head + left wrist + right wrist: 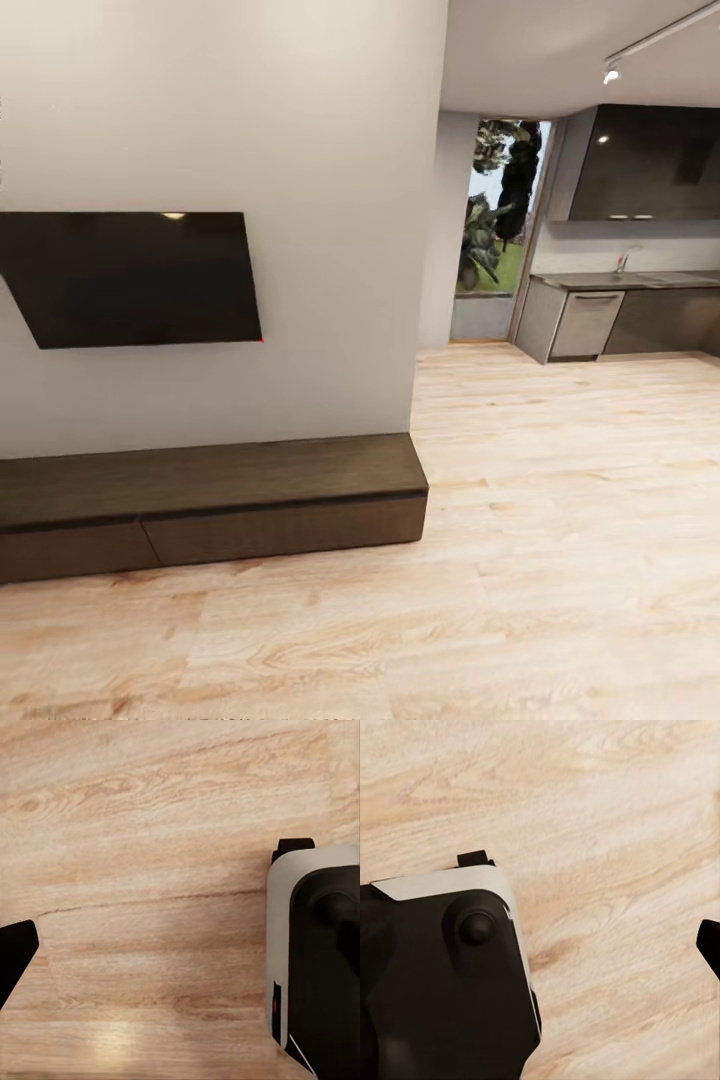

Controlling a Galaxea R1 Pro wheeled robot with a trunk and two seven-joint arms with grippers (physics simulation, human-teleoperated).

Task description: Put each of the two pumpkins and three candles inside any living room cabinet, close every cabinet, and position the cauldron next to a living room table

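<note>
The cabinet [210, 500], a long low dark-brown unit, runs along the foot of the pale wall at the lower left of the head view, and its flat fronts sit flush and closed. Its top is bare. The pumpkins, candles, cauldron and table are out of view. In the left wrist view a single dark fingertip [13, 952] hangs over the wooden floor beside my white-and-black base [315, 960]. The right wrist view likewise has one dark fingertip [711, 945] above the floor, near my base [442, 975]. Nothing is held by either.
A black television [130, 280] hangs on the wall above the cabinet. Light wood floor [520, 560] stretches right towards a kitchen counter with a sink [620, 310] and a glass door [495, 220] onto greenery.
</note>
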